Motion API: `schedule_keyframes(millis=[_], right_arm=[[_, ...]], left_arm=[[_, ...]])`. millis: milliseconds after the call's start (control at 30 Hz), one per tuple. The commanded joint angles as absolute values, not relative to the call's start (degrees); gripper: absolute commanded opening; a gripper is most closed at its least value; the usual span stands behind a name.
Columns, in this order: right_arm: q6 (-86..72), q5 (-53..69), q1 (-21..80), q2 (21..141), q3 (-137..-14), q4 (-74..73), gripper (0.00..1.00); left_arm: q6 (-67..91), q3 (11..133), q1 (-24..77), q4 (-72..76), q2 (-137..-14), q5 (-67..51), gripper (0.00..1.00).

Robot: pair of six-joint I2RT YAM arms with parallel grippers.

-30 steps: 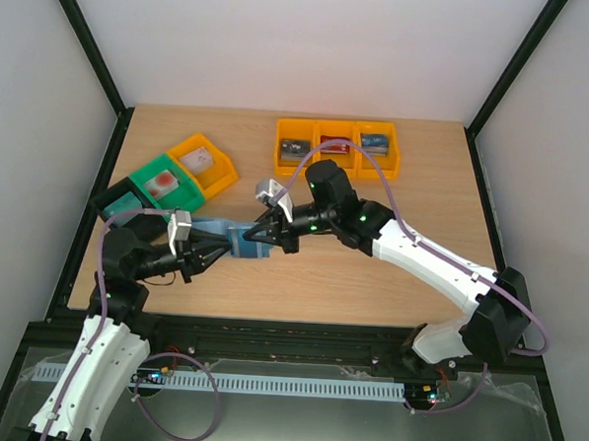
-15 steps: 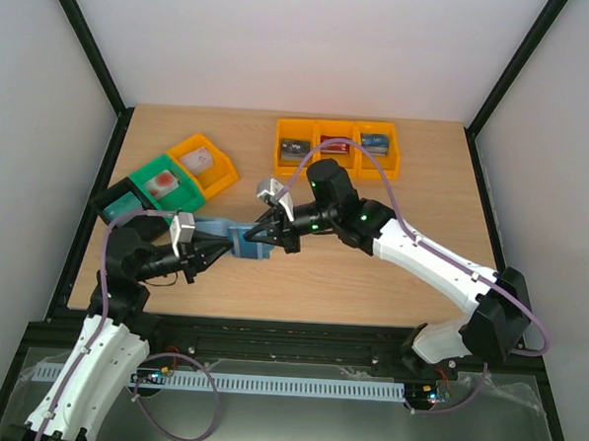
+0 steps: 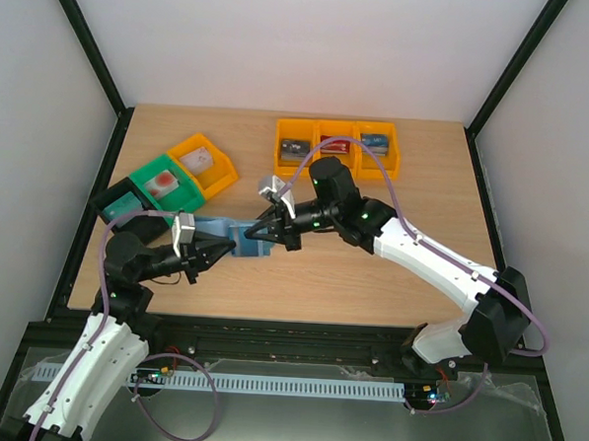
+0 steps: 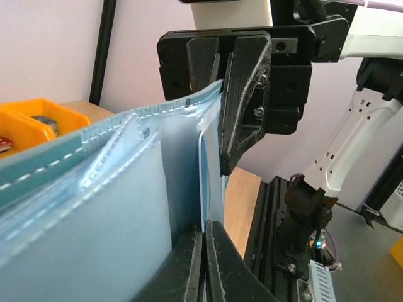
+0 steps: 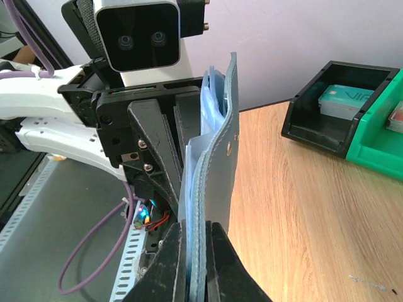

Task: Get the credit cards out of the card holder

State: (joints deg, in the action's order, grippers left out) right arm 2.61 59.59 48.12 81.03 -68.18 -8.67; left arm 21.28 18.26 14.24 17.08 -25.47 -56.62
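The teal-blue card holder (image 3: 236, 239) hangs open above the table's middle, held between both grippers. My right gripper (image 3: 257, 233) is shut on its stitched outer edge (image 5: 220, 157), fingers (image 5: 170, 264) on either side. My left gripper (image 3: 214, 248) faces it from the left, its jaws closed on the thin edge of the holder's pale inner flap. The holder's paler blue-grey inside (image 4: 94, 207) fills the left wrist view. That flap (image 5: 191, 160) shows in the right wrist view. Any cards in the pockets are hidden.
A row of three orange bins (image 3: 338, 149) at the back holds cards. At the left stand an orange bin (image 3: 204, 164), a green bin (image 3: 161, 184) and a black bin (image 3: 117, 206), the black one (image 5: 371, 72) with a teal card (image 5: 340, 97) in it.
My left gripper has closed its jaws onto the flap's edge and moved slightly towards the holder. The right gripper keeps its grip, nearly still.
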Motion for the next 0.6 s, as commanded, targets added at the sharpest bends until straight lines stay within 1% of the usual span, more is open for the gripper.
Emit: schedule_keyframes(millis=[0,33,67,133,167,233,300,400,433,500,567], right_arm=[[3.15,62.23,49.39,80.73,-69.24,-6.55,0.03],[3.62,61.23,49.30,80.58,-69.11,-6.92,0.10],[3.84,60.06,49.24,80.21,-68.67,-6.97,0.19],[3.96,58.01,48.86,79.23,-67.24,-6.42,0.32],[3.96,57.43,48.56,78.81,-66.71,-6.34,0.36],[3.96,57.02,47.99,78.09,-65.65,-6.40,0.41],[3.93,56.72,47.45,77.43,-64.72,-6.42,0.42],[3.67,56.30,47.05,76.71,-63.23,-6.05,0.41],[3.54,56.09,46.90,76.72,-63.08,-5.99,0.37],[3.39,55.94,46.85,76.76,-63.01,-6.00,0.23],[3.30,55.91,46.67,76.94,-63.18,-6.06,0.07]], left_arm=[[22.49,18.05,14.57,20.81,-25.20,-56.82,0.02],[22.88,18.18,14.44,20.38,-25.00,-56.57,0.02],[23.41,18.52,14.35,19.75,-24.90,-56.32,0.02],[24.31,18.96,13.65,18.95,-24.79,-55.96,0.02],[24.86,19.20,13.13,18.82,-24.72,-55.84,0.02],[25.88,19.41,12.36,18.92,-24.41,-55.45,0.02],[26.34,19.35,11.57,19.00,-24.05,-55.45,0.02],[26.60,19.42,11.02,18.67,-23.74,-55.69,0.02],[26.63,19.38,11.00,18.53,-23.65,-55.91,0.02],[26.43,19.54,10.94,18.25,-23.58,-56.37,0.02],[25.83,19.92,10.83,17.37,-23.56,-56.67,0.02]])
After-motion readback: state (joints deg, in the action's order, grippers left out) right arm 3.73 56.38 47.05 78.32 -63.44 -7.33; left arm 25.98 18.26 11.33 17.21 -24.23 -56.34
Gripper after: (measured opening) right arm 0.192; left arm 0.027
